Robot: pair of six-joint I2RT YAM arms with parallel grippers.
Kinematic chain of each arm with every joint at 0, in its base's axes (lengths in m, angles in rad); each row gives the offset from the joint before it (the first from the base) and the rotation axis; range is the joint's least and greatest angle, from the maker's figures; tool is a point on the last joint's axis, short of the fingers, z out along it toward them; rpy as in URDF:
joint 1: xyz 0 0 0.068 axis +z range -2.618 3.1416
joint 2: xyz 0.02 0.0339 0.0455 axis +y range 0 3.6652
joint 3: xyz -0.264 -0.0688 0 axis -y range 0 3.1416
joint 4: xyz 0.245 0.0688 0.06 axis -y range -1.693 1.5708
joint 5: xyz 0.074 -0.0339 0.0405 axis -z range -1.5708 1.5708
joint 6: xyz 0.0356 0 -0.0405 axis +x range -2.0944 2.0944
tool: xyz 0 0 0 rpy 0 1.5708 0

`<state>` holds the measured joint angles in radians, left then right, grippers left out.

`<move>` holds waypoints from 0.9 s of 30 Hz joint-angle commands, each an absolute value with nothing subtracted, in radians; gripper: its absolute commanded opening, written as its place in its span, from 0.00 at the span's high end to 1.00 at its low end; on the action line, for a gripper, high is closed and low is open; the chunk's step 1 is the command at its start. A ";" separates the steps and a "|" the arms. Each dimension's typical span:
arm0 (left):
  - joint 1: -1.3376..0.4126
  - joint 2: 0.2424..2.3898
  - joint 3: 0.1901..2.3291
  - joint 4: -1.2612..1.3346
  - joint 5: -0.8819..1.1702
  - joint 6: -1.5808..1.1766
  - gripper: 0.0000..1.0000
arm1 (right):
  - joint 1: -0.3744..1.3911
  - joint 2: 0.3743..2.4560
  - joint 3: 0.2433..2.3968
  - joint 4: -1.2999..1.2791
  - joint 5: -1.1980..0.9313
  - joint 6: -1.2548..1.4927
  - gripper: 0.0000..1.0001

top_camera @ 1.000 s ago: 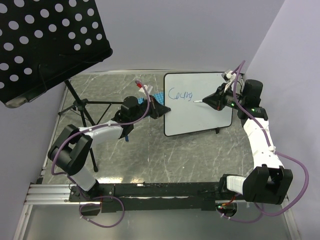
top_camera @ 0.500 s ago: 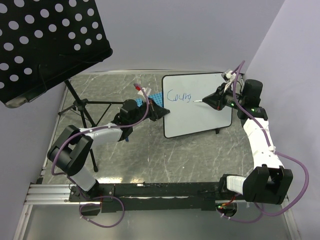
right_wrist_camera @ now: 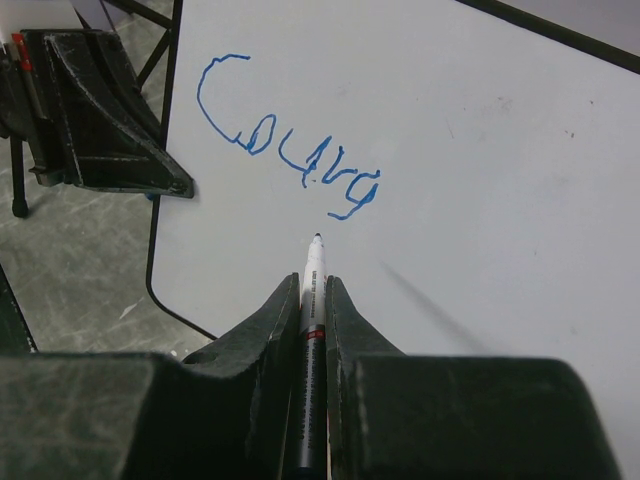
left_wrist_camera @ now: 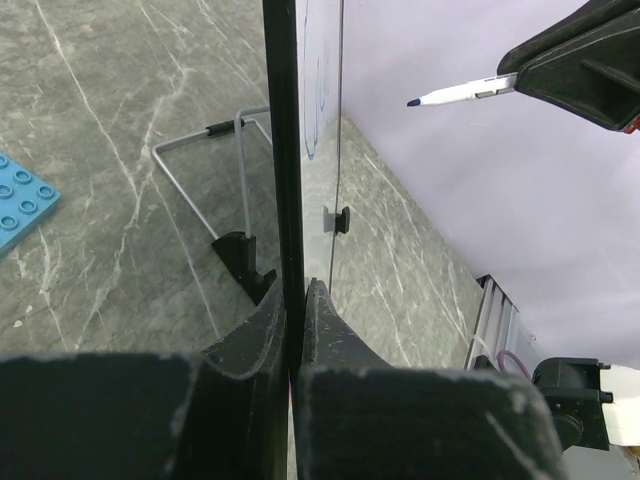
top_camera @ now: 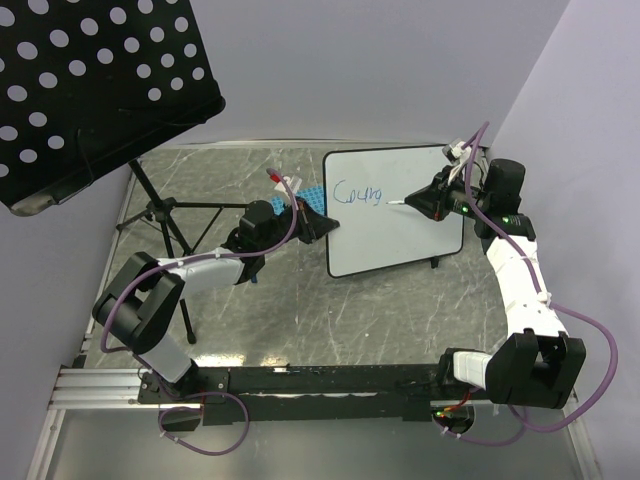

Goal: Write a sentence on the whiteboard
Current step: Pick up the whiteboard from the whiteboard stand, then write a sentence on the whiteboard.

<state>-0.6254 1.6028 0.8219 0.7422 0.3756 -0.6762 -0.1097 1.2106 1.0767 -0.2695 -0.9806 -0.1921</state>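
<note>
Since a second ago, the whiteboard (top_camera: 395, 208) has been shifted slightly left along with the left end effector (top_camera: 318, 223), and no more blue strokes have been added to the sentence (top_camera: 358, 192).

Nearest the arm bases, bare grey marbled worktop (top_camera: 330, 320) is seen. Further in, the whiteboard's left edge (left_wrist_camera: 284, 150) is clamped between the left end effector's (left_wrist_camera: 297, 340) closed fingers (left_wrist_camera: 262, 335), as shown edge-on in the left wrist view. The board is stood up, tilted back on a wire stand (left_wrist_camera: 205, 185), with small black feet (left_wrist_camera: 341, 219) on the worktop. A blue studded plate (top_camera: 315, 194) lies just beside the board's left edge, behind the end effector.

At the right, a marker (right_wrist_camera: 312, 330) is gripped by the right end effector (right_wrist_camera: 312, 300), fingers (right_wrist_camera: 258, 335) closed tight on its barrel. Its tip (right_wrist_camera: 317, 237) is held just below the last written letter; contact with the board cannot be told. The sentence (right_wrist_camera: 285, 150) sits at the board's upper left, only a partial first word, roughly "Courg".

At far left, a black perforated music stand (top_camera: 90, 80) is raised over the worktop.
</note>
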 commanded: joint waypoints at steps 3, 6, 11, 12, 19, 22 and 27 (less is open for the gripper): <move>-0.629 1.555 0.810 0.790 0.374 -0.624 0.99 | -0.104 1.210 1.077 -0.227 -1.000 -0.210 1.00; -0.630 1.557 0.804 0.804 0.374 -0.635 0.99 | -0.104 1.210 1.077 -0.225 -1.000 -0.212 1.00; -0.630 1.562 0.801 0.818 0.370 -0.655 0.99 | -0.104 1.210 1.075 -0.227 -0.999 -0.218 1.00; -0.629 1.563 0.799 0.816 0.368 -0.657 0.99 | -0.106 1.207 1.074 -0.226 -0.996 -0.219 1.00; -0.630 1.574 0.801 0.830 0.368 -0.676 0.99 | -0.106 1.200 1.060 -0.204 -0.974 -0.233 1.00; -0.629 1.572 0.801 0.828 0.367 -0.678 0.99 | -0.106 1.197 1.054 -0.193 -0.969 -0.235 1.00; -0.629 1.568 0.804 0.822 0.367 -0.676 0.99 | -0.106 1.198 1.046 -0.186 -0.971 -0.235 1.00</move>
